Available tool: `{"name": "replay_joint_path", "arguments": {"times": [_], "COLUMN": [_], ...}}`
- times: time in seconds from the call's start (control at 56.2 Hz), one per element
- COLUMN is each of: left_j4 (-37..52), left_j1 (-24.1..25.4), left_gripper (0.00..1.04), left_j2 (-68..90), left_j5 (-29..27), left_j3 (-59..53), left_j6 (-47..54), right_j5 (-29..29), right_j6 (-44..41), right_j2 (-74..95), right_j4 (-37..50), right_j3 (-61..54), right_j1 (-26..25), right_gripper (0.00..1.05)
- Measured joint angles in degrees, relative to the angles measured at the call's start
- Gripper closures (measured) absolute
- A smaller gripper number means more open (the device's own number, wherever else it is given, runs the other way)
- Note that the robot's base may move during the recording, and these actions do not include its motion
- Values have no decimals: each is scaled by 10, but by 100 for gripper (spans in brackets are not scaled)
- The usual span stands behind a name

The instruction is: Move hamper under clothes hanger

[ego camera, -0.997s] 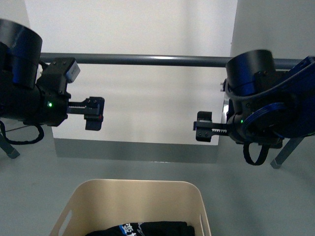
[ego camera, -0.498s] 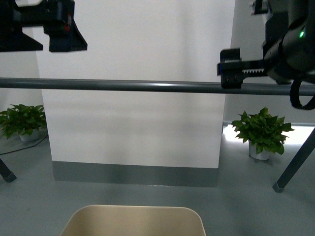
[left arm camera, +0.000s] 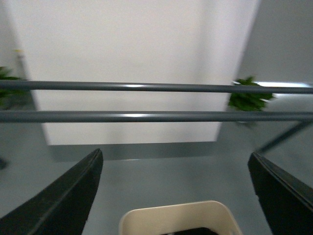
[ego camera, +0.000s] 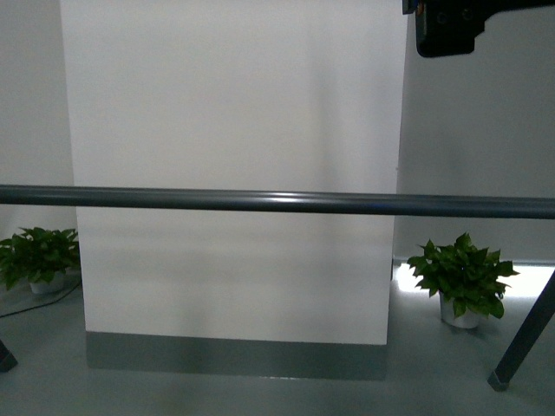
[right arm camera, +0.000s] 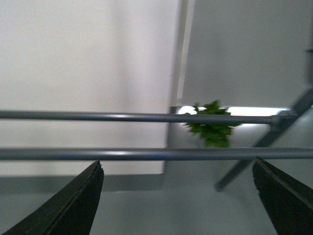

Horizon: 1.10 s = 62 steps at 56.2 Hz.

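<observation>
hamper (left arm camera: pixel 176 216) below clothes hanger (left arm camera: pixel 156 116), both grippers open

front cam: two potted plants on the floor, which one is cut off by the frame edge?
The left plant: its leaves run off the frame's left edge. The right plant, beside the rack's slanted leg, shows whole.

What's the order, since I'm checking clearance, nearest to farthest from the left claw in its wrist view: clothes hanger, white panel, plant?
1. clothes hanger, its bars running across the middle.
2. white panel, behind the bars.
3. plant, farther back, beside the panel's edge.
</observation>
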Motion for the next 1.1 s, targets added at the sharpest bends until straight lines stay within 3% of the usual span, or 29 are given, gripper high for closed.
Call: {"name": "replay_joint_path", "arguments": {"times": [0.089, 0.16, 0.32, 0.498, 0.925, 0.979, 1.103], "left_j4": [34, 68, 106, 152, 174, 174, 168], "left_j1": [-7, -8, -9, -10, -10, -10, -10], "left_gripper": [33, 47, 69, 103, 101, 101, 101], "left_j2": [-53, -83, -117, -180, -282, -295, -320], "left_j5": [-81, -86, -86, -86, -86, -86, -87], "left_j3": [-80, -151, -246, -349, -480, -490, -506], "left_j6": [5, 6, 7, 9, 12, 12, 12], "right_j5": [-87, -113, -146, -195, -262, -304, -310], "right_j6": [35, 47, 54, 55, 57, 57, 57], "right_j2": [-63, -103, -154, -228, -353, -370, -398], "right_j4": [12, 43, 79, 117, 126, 119, 109], "right_j3": [-91, -170, -271, -385, -522, -532, -549], "right_j1": [-30, -59, -97, -143, -212, -241, -265], "right_gripper": [35, 49, 71, 104, 103, 103, 103]}}
